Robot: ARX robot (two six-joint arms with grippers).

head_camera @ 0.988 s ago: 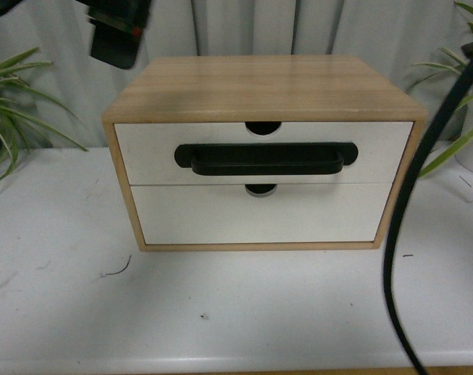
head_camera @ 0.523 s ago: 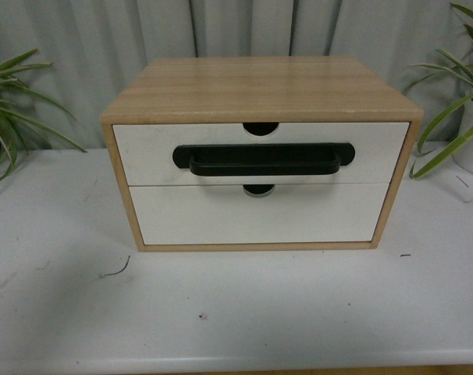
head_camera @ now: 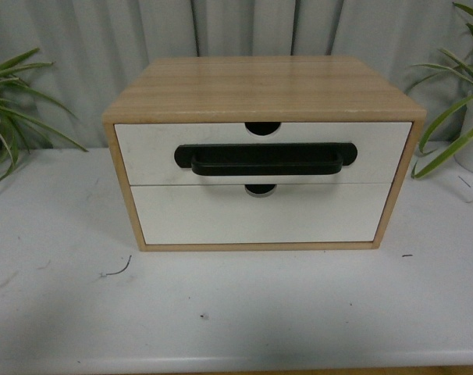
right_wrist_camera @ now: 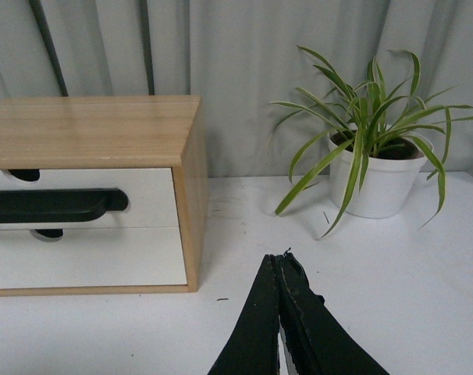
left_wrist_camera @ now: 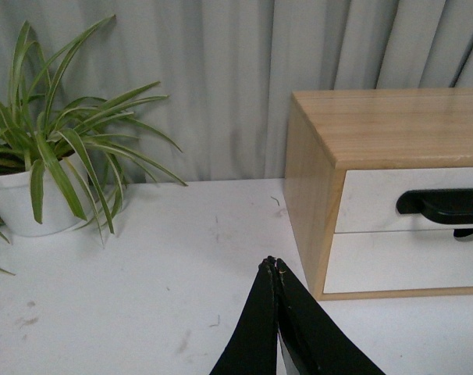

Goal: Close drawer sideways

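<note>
The drawer (head_camera: 151,152) is the upper one of a light wood cabinet (head_camera: 260,86). It has a white front, a long black bar handle (head_camera: 264,158) and a semicircular notch in its top edge. It sits flush in the cabinet, as it also does in the left wrist view (left_wrist_camera: 369,199) and the right wrist view (right_wrist_camera: 143,199). Neither gripper shows in the front view. My left gripper (left_wrist_camera: 272,266) is shut and empty over the table, left of the cabinet. My right gripper (right_wrist_camera: 282,256) is shut and empty, right of the cabinet.
A white-fronted lower drawer without a handle (head_camera: 260,215) sits under it, also flush. A potted plant (left_wrist_camera: 33,203) stands left of the cabinet and another (right_wrist_camera: 377,183) to its right. Grey curtains hang behind. The white table (head_camera: 236,312) extends in front.
One second ago the left arm showed at top left and a black cable hung down the right. Both had left the front view half a second ago. The cabinet has not visibly changed.
</note>
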